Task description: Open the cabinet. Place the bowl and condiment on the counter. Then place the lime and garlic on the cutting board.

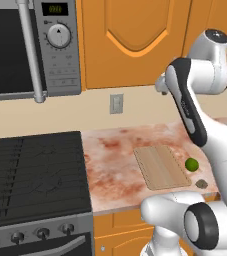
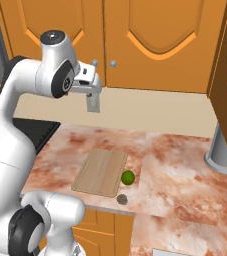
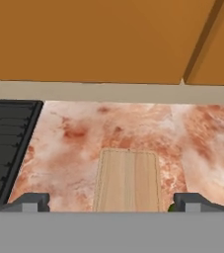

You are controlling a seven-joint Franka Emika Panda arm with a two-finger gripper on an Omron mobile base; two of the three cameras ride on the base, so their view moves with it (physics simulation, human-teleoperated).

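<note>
Beige backsplash wall [image 1: 45, 112] runs behind work area, beyond jaws. White wall outlet [image 1: 116, 103] on it, left of jaws in left base view. Stainless microwave [image 1: 32, 47] mounted high, far left of jaws; round dial [image 1: 59, 36] and vertical bar handle [image 1: 31, 50] visible. Black stove top [image 1: 35, 170] with grates below it, left of and lower than jaws; row of knobs [image 1: 30, 235] along front edge. Orange base cabinets [image 2: 110, 227] well below jaws. Even, flat lighting.

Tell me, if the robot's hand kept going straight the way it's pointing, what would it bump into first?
Probably the cutting board. The open hand points down at the counter, and the board lies between its fingertips in the hand view. Depth is hard to judge.
</note>
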